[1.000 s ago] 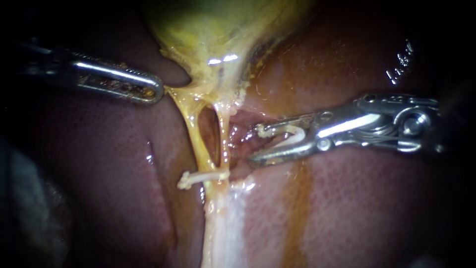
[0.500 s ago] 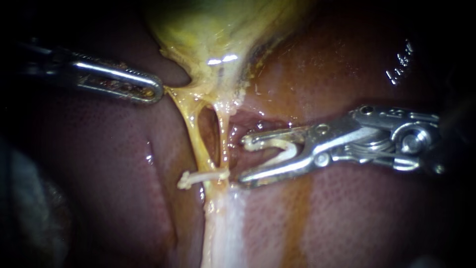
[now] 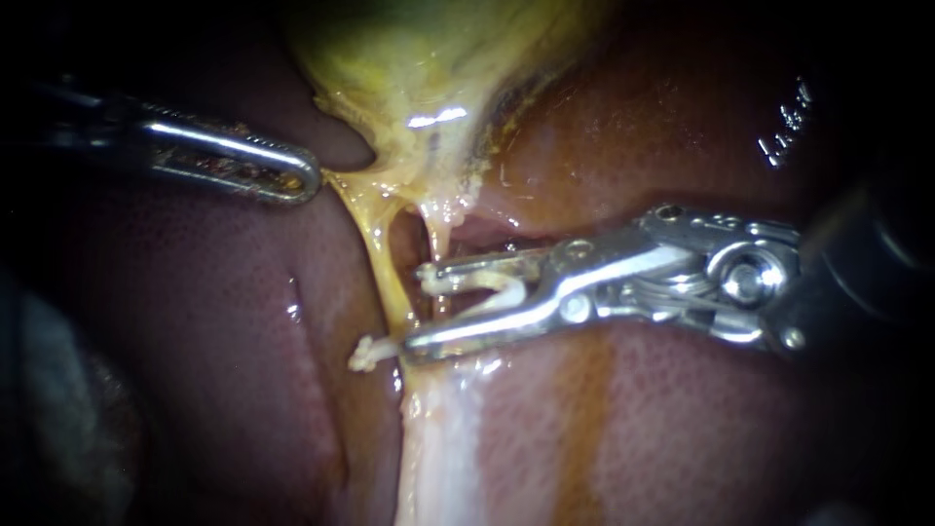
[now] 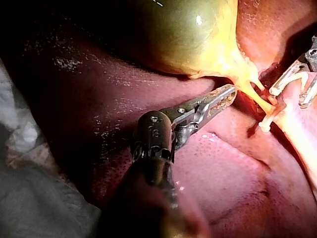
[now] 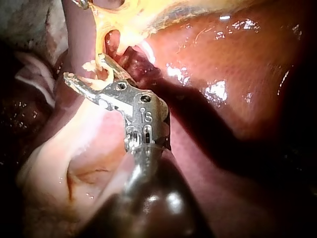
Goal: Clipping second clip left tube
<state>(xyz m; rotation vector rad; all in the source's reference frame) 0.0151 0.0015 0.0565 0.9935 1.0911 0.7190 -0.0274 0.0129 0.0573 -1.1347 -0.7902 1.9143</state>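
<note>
We counted two tubes [image 3: 385,268] and two clips [image 3: 368,356]. Our left instrument [image 3: 310,180] had its jaws clenched on the gallbladder [image 3: 409,58]; our right instrument [image 3: 419,310] held one open clip [image 3: 487,287] in its jaws.

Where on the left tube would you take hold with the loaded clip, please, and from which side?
On its bare stretch between the gallbladder and the placed clip, likely just above that clip. The left tube runs taut and nearly upright, so the right instrument should cross it squarely from the right, where its open clip already faces.
</note>
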